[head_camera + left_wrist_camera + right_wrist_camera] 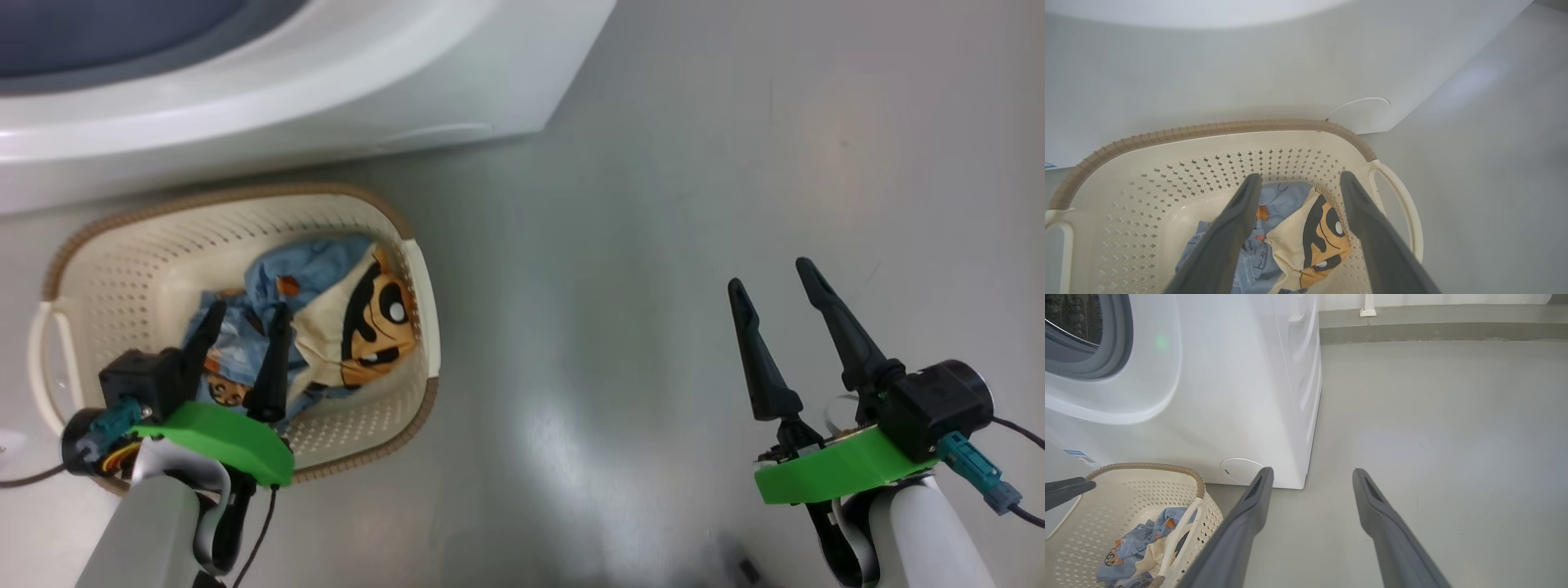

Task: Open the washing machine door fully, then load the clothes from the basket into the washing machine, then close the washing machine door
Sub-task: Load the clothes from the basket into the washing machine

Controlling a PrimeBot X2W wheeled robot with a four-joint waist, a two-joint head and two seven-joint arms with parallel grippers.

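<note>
Your left gripper: fingers apart, empty, pitched down into basket, tips just above clothes. Clothes bunched on basket bottom, ahead of and below tips, heap spreading across finger gap toward right wall. Washing machine just behind basket. Your right gripper: fingers apart, empty, over floor, well apart from basket. Left arm nearer; straight descent likely suits.

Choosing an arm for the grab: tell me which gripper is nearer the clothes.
Left. The left gripper hangs open over the clothes in the basket; the right gripper is open over the floor, off to the basket's right.
</note>
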